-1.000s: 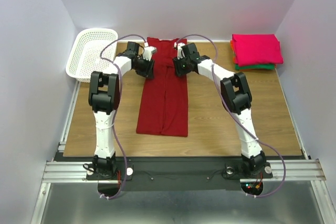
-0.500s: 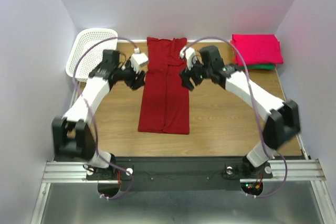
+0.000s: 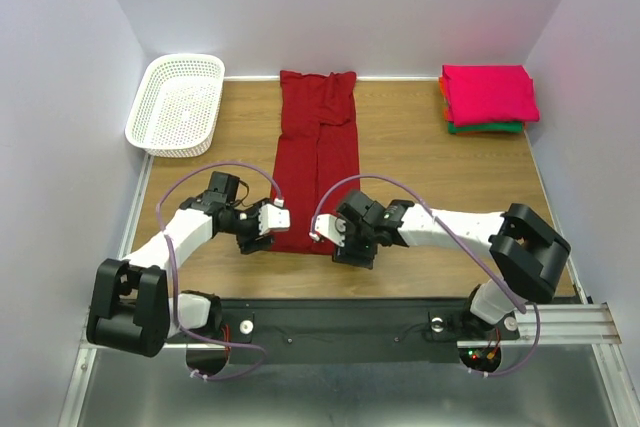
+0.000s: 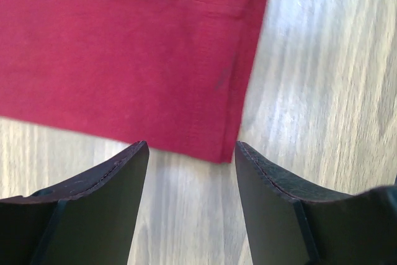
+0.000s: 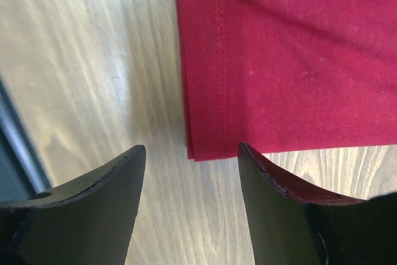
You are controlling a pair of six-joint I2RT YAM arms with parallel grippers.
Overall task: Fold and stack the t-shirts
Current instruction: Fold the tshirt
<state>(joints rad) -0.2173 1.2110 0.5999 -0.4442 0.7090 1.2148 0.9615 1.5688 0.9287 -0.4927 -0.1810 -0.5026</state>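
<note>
Lying flat on the wooden table (image 3: 430, 177), the crimson t-shirt (image 3: 318, 147) formed a long narrow strip with both sides folded in to meet along a centre seam. Its one short end reached the far edge of the table and its hem end pointed toward the arm bases.

The left tool (image 4: 189, 147) hovered at the shirt's near left corner. Its two dark fingers were spread apart and gripped nothing, and the corner of the hem showed just beyond the gap between them. The right tool (image 5: 190, 147) was at the shirt's near right corner in the same way, with its fingers parted and empty. The doubled edge of cloth showed just ahead of their tips, with bare wood on either side.

Right of the shirt's far end, well apart from it, sat a stack of folded t-shirts. The pink t-shirt (image 3: 490, 92) was on top, with a sliver of the orange t-shirt (image 3: 443, 97) and the edge of the green t-shirt (image 3: 485, 128) showing beneath it. Left of the shirt's far end stood a white lattice basket (image 3: 178, 102).
</note>
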